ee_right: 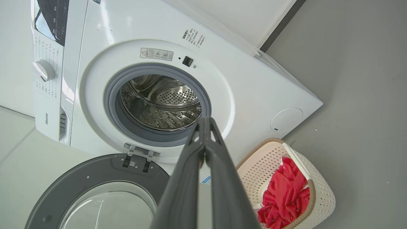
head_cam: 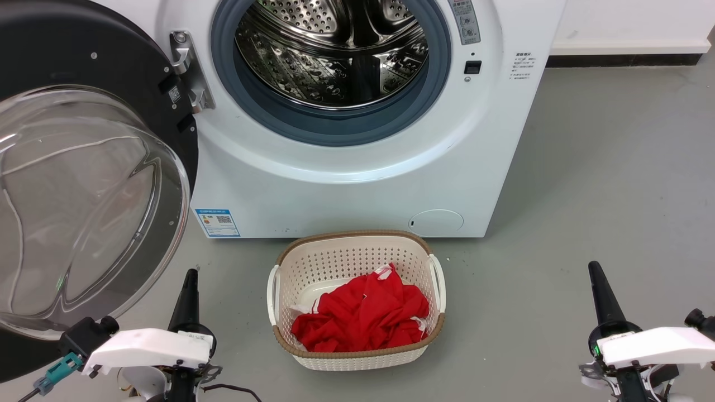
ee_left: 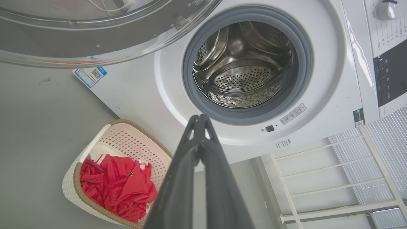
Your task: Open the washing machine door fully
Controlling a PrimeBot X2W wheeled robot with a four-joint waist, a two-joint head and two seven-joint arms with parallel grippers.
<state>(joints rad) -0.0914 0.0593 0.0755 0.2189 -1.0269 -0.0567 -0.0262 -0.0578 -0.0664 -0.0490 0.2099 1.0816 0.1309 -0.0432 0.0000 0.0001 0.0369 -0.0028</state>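
Both left hand (head_cam: pixel 191 274) and right hand (head_cam: pixel 594 268) are closed, empty.

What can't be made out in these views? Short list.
- washing machine door: cut off by the head view's left edge and the right wrist view's bottom edge; full outline unseen.
- blue label: print too small to read, head view.
- laundry basket: its floor mostly hidden under the red cloth, head view.
- control panel: markings too small, cut by the right wrist view's top edge.
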